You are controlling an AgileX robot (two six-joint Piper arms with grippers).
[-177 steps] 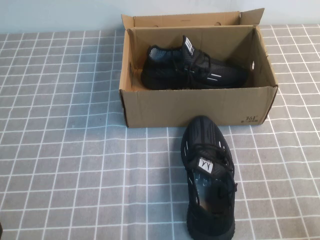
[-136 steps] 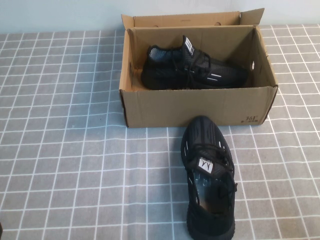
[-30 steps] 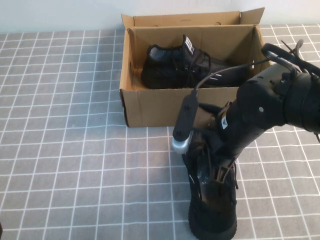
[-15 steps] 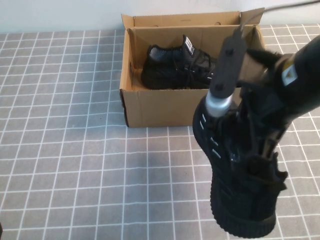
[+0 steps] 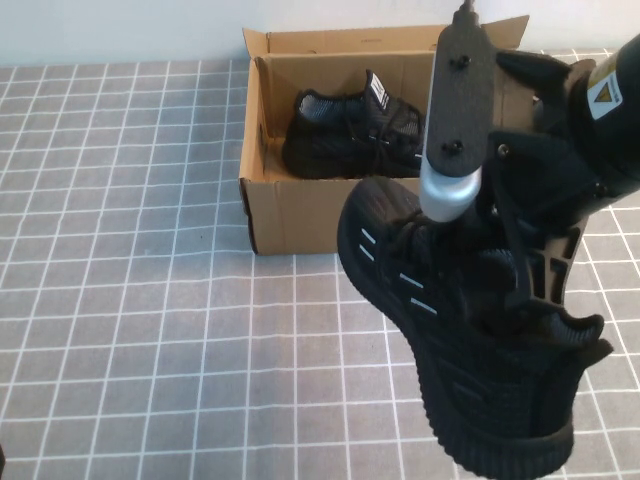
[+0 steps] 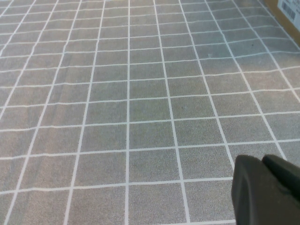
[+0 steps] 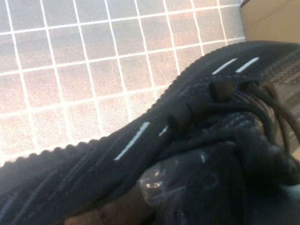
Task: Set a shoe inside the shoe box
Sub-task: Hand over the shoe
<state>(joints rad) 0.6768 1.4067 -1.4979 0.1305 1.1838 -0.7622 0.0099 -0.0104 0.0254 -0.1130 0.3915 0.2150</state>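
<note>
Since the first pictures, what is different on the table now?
The right end effector came in, gripped the shoe that lay before the box, and lifted it off the tablecloth. The other shoe stayed inside the box. The left end effector stayed low over the cloth.

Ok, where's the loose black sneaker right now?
In the high view the black sneaker hangs off the table in the right gripper, right of centre, just in front of the cardboard shoe box.
</note>
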